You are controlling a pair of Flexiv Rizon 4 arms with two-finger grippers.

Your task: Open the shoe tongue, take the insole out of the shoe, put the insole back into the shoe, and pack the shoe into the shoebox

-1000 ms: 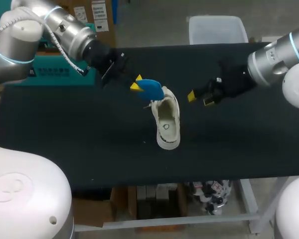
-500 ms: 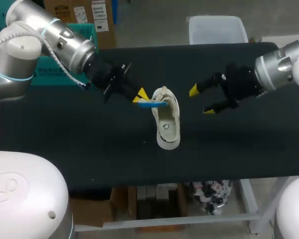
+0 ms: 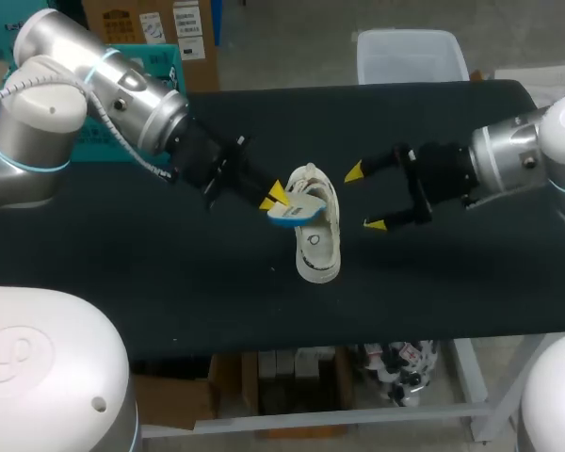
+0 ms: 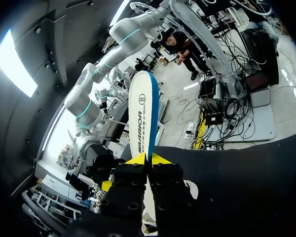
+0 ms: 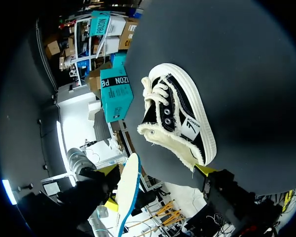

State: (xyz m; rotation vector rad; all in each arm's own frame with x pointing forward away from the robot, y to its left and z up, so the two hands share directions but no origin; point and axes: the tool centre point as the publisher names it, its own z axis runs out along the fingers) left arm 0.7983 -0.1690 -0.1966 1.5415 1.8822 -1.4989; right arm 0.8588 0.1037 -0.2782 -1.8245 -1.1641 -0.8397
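**Insole held above the shoe's mouth**

The left fingers point(image 3: 281, 193), clamped on one end of the blue-edged insole point(image 3: 297, 213), have brought it down and tipped it towards the opening of the white shoe point(image 3: 318, 247) on the desk point(image 3: 169, 282). Reinsertion seems to be starting. The right fingers point(image 3: 355, 171), spread apart, have swung in beside the shoe. Both arms reach inward, angled low.

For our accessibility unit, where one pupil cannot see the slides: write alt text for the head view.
The left gripper holds a blue-edged insole by one end over the white shoe on the black table. The right gripper hangs open beside the shoe, touching nothing.
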